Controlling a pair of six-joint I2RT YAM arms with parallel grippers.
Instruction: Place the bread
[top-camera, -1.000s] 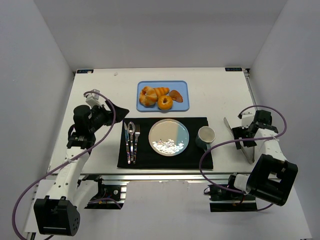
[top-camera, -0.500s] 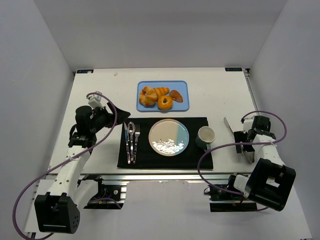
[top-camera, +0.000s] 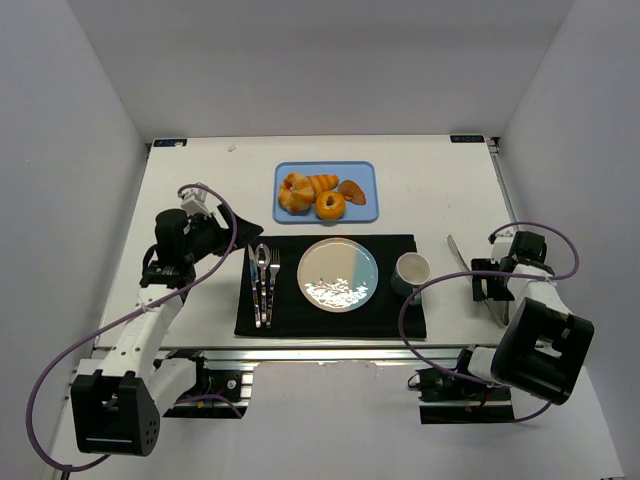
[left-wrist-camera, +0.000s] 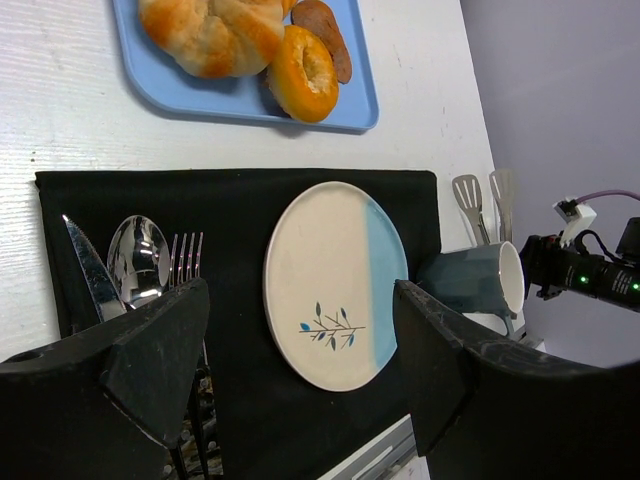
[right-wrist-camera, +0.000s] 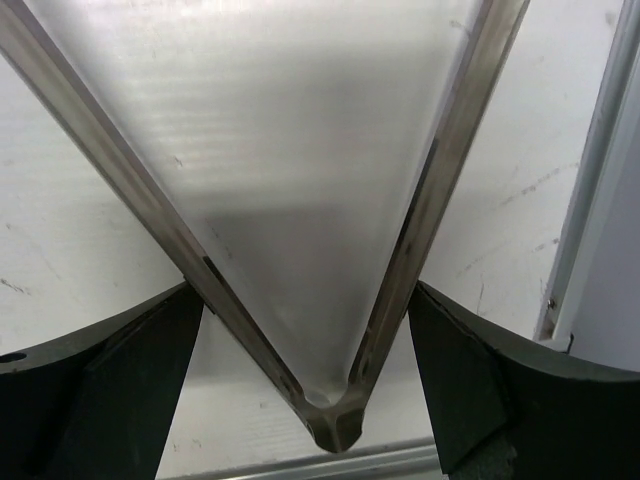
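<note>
Jaws stand wide on the left tool (left-wrist-camera: 298, 292), holding nothing, near the back left corner of the black mat (top-camera: 400, 322), where the cutlery (top-camera: 262, 285) lies as knife, spoon and fork side by side. Further right and back, the bread (top-camera: 312, 193) is heaped on a blue tray (top-camera: 368, 172) beyond the mat: puffy golden rolls, a ring-shaped piece (left-wrist-camera: 300, 72) and a flat brown slice, all touching one another. It will likely be light, soft and crumbly, so a hard squeeze would crush it. The ring looks easiest to take, across its outer sides, since it lies at the pile's near edge. The plate (top-camera: 338, 274) holds no food and sits at the mat's middle, the probable target, with a teal mug (top-camera: 411, 272) just beside it. Right again, metal tongs (top-camera: 460, 255) lie on the counter (top-camera: 200, 170), and the right tool (right-wrist-camera: 302, 292) straddles their hinged end, spread to its widest and, as far as can be told, not clamped on them. The counter is white, matte and level, and plain pale walls close it in on three sides.
</note>
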